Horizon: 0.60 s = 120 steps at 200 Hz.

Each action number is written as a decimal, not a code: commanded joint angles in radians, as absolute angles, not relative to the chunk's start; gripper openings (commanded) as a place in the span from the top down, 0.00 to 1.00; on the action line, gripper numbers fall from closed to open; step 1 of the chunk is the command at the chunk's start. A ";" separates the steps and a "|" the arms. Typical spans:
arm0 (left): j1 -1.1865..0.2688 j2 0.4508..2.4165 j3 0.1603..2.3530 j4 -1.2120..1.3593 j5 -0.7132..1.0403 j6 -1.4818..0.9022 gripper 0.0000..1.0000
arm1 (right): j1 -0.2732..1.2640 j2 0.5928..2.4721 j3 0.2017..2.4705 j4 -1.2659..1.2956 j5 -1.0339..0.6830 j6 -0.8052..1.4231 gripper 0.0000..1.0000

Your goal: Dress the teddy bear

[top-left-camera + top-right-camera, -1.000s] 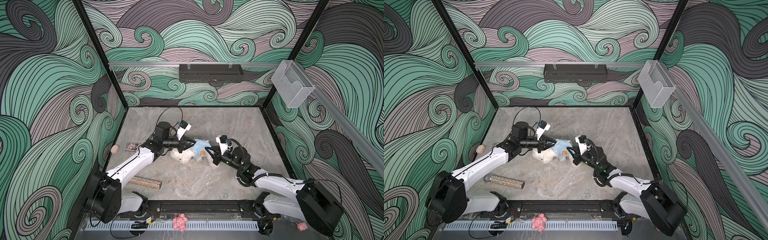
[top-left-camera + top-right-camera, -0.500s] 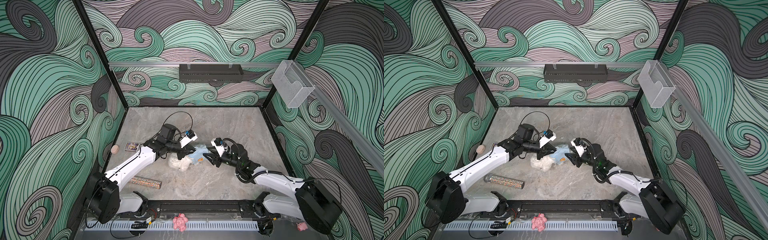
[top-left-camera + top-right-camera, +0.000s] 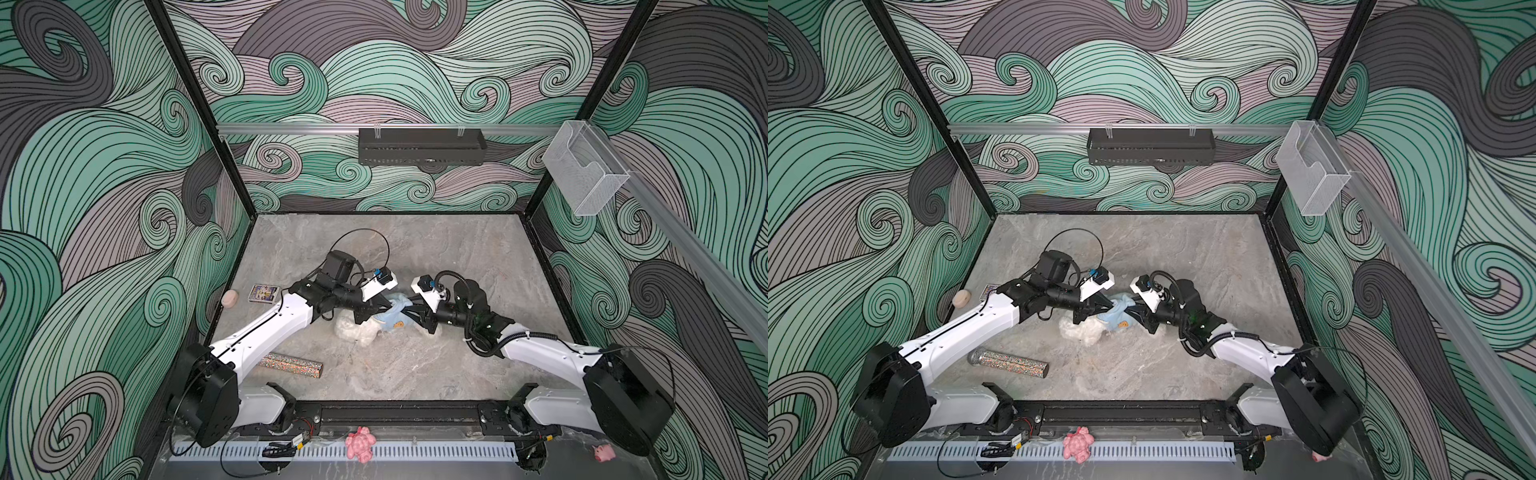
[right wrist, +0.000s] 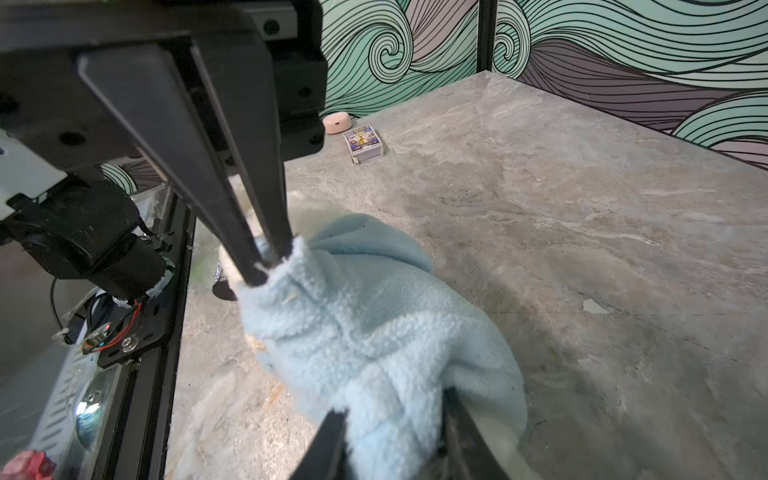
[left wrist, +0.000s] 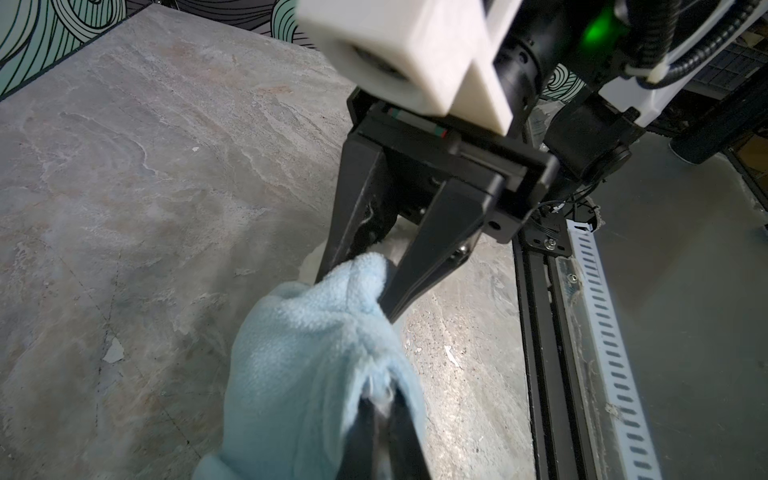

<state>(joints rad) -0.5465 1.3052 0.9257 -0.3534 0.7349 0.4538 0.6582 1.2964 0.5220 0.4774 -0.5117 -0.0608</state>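
Note:
The white teddy bear (image 3: 357,330) (image 3: 1081,330) lies mid-table, partly under a light blue fleece garment (image 3: 392,316) (image 3: 1119,316) bunched over its right end. My left gripper (image 3: 390,306) (image 3: 1112,306) is shut on the garment's edge; the left wrist view shows its jaws (image 5: 384,409) pinched on blue fleece (image 5: 316,357). From the opposite side my right gripper (image 3: 410,311) (image 3: 1134,311) has closed on the garment. In the right wrist view a thick fold of fleece (image 4: 374,332) fills the gap between its fingers (image 4: 395,419). The bear's head is hidden.
A glitter tube (image 3: 291,365) lies front left beside the left arm. A small card box (image 3: 264,294) and a peach round object (image 3: 229,298) sit by the left wall. A pink lumpy toy (image 3: 360,444) and a pink pig (image 3: 603,452) rest on the front rail.
The right gripper opened, moved left and closed again on the blue garment. The left gripper carried its garment edge toward the front; the bear shifted with it.

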 commanded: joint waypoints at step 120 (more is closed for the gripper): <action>-0.543 1.197 0.890 -0.425 0.675 0.466 0.74 | 0.671 1.273 0.399 0.702 -0.418 -0.003 1.00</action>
